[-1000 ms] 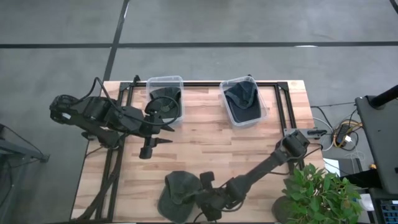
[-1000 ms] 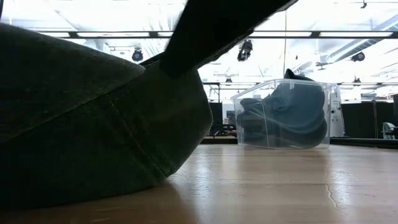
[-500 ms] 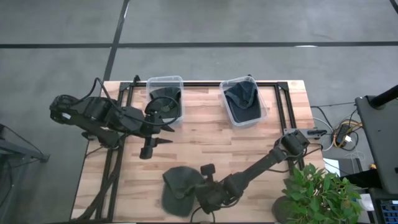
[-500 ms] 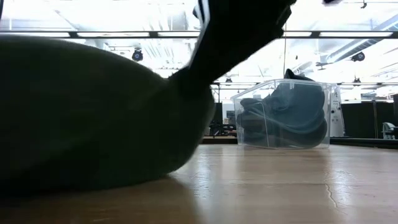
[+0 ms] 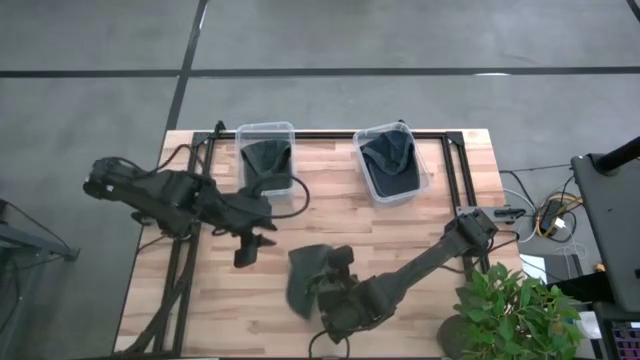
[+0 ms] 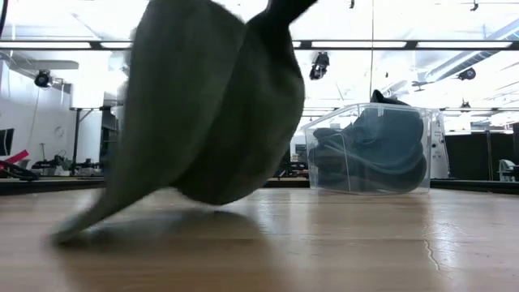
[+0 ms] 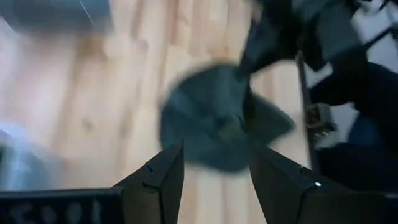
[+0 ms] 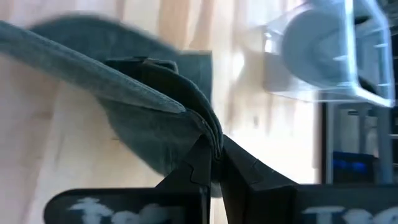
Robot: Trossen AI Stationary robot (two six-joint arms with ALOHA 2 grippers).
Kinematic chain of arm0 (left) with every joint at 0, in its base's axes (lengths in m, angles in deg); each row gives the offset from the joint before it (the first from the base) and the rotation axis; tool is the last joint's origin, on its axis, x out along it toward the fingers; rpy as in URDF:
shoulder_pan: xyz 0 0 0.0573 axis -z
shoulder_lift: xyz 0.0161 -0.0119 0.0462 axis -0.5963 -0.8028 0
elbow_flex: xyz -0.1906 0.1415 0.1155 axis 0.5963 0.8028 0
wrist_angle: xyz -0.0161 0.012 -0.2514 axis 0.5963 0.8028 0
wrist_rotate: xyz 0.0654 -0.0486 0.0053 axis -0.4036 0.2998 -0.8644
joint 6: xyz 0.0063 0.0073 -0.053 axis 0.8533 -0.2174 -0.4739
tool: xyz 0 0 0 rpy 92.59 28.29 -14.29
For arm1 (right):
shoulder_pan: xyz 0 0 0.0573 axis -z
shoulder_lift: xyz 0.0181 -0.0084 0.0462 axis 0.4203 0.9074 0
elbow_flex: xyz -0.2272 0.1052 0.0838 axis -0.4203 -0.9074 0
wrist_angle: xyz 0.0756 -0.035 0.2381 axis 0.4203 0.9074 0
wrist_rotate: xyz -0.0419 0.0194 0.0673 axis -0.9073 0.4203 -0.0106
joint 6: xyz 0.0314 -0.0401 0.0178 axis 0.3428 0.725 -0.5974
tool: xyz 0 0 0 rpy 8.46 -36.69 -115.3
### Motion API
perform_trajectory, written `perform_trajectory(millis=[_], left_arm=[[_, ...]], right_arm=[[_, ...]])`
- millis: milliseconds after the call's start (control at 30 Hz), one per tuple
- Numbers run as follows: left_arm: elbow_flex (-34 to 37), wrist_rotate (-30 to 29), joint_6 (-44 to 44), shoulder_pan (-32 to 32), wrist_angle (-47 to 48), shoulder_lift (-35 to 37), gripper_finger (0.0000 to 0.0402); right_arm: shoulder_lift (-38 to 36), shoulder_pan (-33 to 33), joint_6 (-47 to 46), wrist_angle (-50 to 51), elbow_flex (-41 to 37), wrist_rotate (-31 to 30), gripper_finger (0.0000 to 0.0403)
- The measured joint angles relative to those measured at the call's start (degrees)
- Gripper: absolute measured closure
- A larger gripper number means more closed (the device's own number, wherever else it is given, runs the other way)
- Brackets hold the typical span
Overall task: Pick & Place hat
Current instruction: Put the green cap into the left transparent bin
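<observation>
We see the right hand [image 8: 214, 163] clamped on the grey hat [image 5: 308, 275], raised off the worktop [image 5: 400, 235]; the left hand [image 5: 247, 250], fingers apart, moves beside.

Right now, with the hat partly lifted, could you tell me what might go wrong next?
1. The right gripper pinches only a thin fold of the hat; it could slip free.
2. The brim tip still drags on the table and might snag.
3. The left gripper moves nearby, open, in the likely path.
</observation>
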Motion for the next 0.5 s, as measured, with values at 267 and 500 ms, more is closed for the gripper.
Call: perform_trajectory(millis=[267, 500], left_arm=[[9.92, 1.74, -11.11, 0.56, -3.58, 0.10, 0.0232], [18.65, 4.09, -15.42, 0.57, -10.75, 0.25, 0.0232]], right_arm=[[-0.09, -0.20, 1.16, 7.80, 8.01, -3.96, 0.0394], [-0.11, -0.17, 0.72, 16.08, 14.27, -9.63, 0.0394]])
